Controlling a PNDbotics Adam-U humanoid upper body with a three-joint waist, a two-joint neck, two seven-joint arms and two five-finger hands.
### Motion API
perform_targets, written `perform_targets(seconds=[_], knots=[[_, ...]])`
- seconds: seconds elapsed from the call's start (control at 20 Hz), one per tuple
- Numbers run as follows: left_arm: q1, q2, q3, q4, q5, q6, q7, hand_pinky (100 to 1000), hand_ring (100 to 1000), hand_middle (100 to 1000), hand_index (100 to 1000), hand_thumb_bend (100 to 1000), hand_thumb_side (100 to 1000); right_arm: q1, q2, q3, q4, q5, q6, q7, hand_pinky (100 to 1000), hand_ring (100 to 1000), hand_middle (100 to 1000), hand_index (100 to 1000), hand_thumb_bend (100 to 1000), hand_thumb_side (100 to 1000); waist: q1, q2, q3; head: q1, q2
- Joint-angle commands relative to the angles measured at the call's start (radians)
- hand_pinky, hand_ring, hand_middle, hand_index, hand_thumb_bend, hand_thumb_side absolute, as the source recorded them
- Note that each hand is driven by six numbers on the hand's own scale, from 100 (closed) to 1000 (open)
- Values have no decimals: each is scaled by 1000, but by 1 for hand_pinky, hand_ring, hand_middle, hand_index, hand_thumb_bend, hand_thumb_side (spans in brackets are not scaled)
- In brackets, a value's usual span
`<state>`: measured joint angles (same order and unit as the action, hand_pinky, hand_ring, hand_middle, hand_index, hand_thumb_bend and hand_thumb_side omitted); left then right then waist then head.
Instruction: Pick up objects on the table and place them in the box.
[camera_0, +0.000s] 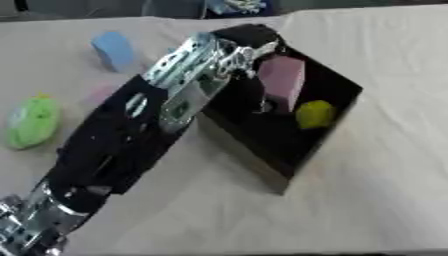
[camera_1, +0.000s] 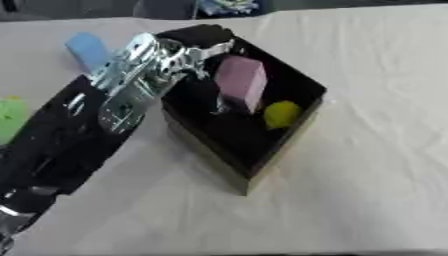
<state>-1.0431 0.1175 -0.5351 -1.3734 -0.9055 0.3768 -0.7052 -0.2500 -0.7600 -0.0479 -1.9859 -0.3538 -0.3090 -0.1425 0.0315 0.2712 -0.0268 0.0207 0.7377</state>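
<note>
Nearest me, at about seven o'clock, the left arm (camera_0: 105, 150) rises from the table's (camera_0: 367, 200) near corner and slants up toward one o'clock, black forearm first, then the silver wrist, ending over the far-left wall of the box (camera_0: 262, 165). The left hand (camera_0: 249, 37) is a silver and black shape at the box's far corner; against the black interior I cannot tell whether its fingers are spread or curled, or whether they touch anything.

Inside the box a pink block (camera_0: 282, 80) is at that hand's fingers, above the box's floor, and a yellow piece (camera_0: 315, 114) lies at about four o'clock from it, close beside. To me this looks like the placing step: the pink block seems to be just arriving or just let go. The right hand shows nowhere.

The next move, I would judge, calls for lifting the hand clear of the walls without dragging the block, then swinging toward nine o'clock. There a green object (camera_0: 33, 122) sits on the cloth, with something pale pink (camera_0: 101, 92) partly hidden by the arm, and farther off, at eleven o'clock, a blue block (camera_0: 114, 50).
</note>
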Motion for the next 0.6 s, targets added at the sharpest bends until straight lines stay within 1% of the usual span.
perform_targets(seconds=[0.05, 0.1, 0.15, 0.2, 0.25, 0.3, 0.4, 0.6], knots=[[-8, -15, -5, 21, 0, -19, 12, 809, 775, 762, 848, 323, 100, -10, -15, -8, -14, -4, 3, 1, 871, 826, 583, 774, 100, 545, -8, -16, -3, 5, -8], [-6, -16, -6, 25, -2, -28, 14, 860, 828, 821, 900, 415, 220, -9, -14, -8, -14, -3, 3, 1, 871, 826, 583, 774, 100, 545, -7, -16, -3, 3, -8], [-5, -17, -6, 28, -5, -36, 17, 910, 874, 870, 936, 520, 363, -7, -13, -9, -14, -3, 4, 0, 871, 826, 583, 774, 100, 545, -6, -16, -3, 2, -8], [-5, -16, -5, 28, -10, -45, 21, 914, 880, 875, 939, 531, 372, -6, -12, -9, -14, -2, 6, 0, 871, 826, 583, 774, 100, 545, -5, -16, -3, 0, -7], [-6, -14, -3, 25, -20, -53, 27, 943, 907, 898, 961, 593, 434, -5, -11, -8, -14, -2, 7, 0, 871, 826, 582, 774, 100, 546, -5, -16, -3, -2, -7], [-8, -12, -2, 19, -31, -59, 35, 957, 919, 902, 967, 603, 462, -4, -9, -8, -14, -1, 8, 0, 871, 826, 582, 774, 100, 546, -4, -16, -3, -3, -7], [-10, -8, 2, 5, -58, -64, 52, 961, 942, 905, 972, 603, 472, -2, -7, -8, -14, 0, 11, 1, 871, 826, 582, 774, 100, 546, -4, -16, -3, -3, -7], [-14, -3, 12, -26, -86, -61, 74, 950, 945, 900, 969, 601, 460, 1, -3, -7, -14, 2, 15, 1, 871, 826, 581, 774, 100, 547, -4, -17, -3, -2, -8]])
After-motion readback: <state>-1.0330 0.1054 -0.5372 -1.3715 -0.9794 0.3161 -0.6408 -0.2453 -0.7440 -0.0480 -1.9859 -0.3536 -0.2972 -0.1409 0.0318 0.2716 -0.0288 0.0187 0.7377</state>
